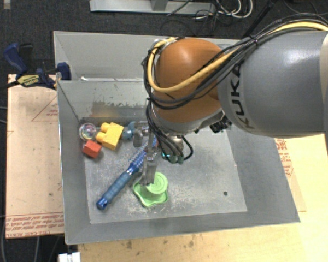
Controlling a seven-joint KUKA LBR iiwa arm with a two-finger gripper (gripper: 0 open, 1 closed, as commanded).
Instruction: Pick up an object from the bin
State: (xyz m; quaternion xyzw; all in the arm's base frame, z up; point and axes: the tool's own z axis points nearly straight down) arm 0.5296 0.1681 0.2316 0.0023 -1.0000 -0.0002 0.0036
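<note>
The jaws are hanging over the green round piece (153, 194) beside the blue stick (119, 183); whether clenching, I cannot tell

Steep overhead view onto bin (72, 162)

A grey metal bin (262, 198) carries 6 small things on its scuffed floor. A green round piece (152, 193) lies right under the claw (150, 182). A blue ridged stick (119, 183) slants away to the claw's view-left. Farther view-left cluster a yellow block (110, 135), a red block (92, 149) and a clear ball (88, 130). A pale blue piece (130, 130) lies behind the claw.
</note>
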